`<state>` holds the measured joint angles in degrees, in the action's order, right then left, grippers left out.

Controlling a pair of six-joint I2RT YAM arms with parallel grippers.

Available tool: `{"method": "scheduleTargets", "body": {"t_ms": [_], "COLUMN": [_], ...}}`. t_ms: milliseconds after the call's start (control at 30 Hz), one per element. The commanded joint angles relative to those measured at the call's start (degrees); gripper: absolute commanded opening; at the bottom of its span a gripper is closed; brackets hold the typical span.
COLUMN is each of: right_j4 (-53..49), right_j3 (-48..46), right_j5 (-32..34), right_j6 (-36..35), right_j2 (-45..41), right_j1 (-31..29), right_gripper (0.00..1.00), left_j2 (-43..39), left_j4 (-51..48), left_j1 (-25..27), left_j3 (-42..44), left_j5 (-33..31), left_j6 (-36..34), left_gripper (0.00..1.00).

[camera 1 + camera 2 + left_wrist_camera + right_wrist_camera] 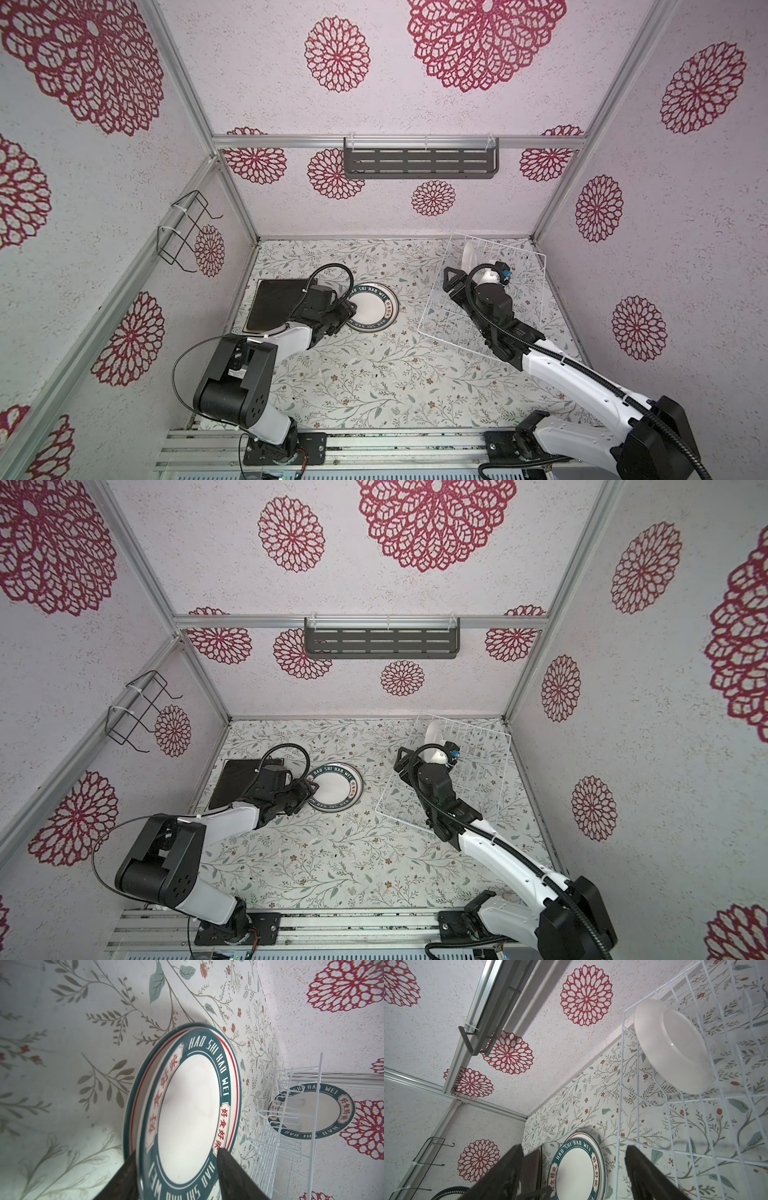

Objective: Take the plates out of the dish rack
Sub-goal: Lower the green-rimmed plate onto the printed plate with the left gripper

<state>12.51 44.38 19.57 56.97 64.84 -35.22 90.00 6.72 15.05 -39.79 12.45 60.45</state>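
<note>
The left gripper (178,1150) is spread around the rim of the lettered plate (187,1109), judged released; the right gripper (574,1146) is held apart for the racked plate (675,1047) ahead of it.

We find both top views bright, evenly lit — light diffuse, shadows faint and soft on pale floral-patterned tabletop (374,374). Left wrist view: broad grey shadow beside round white plate with lettered dark-teal rim (187,1105); tabletop's far edge curves, fisheye distortion; near tabletop dim, smeared; left gripper (178,1151) blurred. Right wrist view — right gripper (574,1147) out of focus, white wire dish rack (621,1084) crisp.
</note>
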Motion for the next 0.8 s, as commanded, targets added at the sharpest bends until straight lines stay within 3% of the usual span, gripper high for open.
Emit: {"method": "scheduleTargets", "body": {"t_ms": [0, 433, 767], "right_j4": [0.43, -0.12, -0.03], "right_j3": [-0.40, -1.05, -1.42], "right_j5": [1.78, 2.05, 1.87], "right_j6": [-1.38, -1.51, -1.41], "right_j2": [-2.16, -2.93, -3.27], "right_j1": [0.55, 1.22, 1.56], "right_gripper": [0.80, 0.80, 0.80], "left_j2": [-1.14, -1.49, -1.31], "left_j4": [-0.83, -3.98, -4.17], "left_j1": [0.16, 0.51, 1.04], "left_j3": [-1.57, -3.10, -4.33], "left_j5": [-0.49, -1.51, -0.40], "left_j6": [-1.55, -2.77, -3.06], "left_gripper": [0.64, 0.83, 0.88]}}
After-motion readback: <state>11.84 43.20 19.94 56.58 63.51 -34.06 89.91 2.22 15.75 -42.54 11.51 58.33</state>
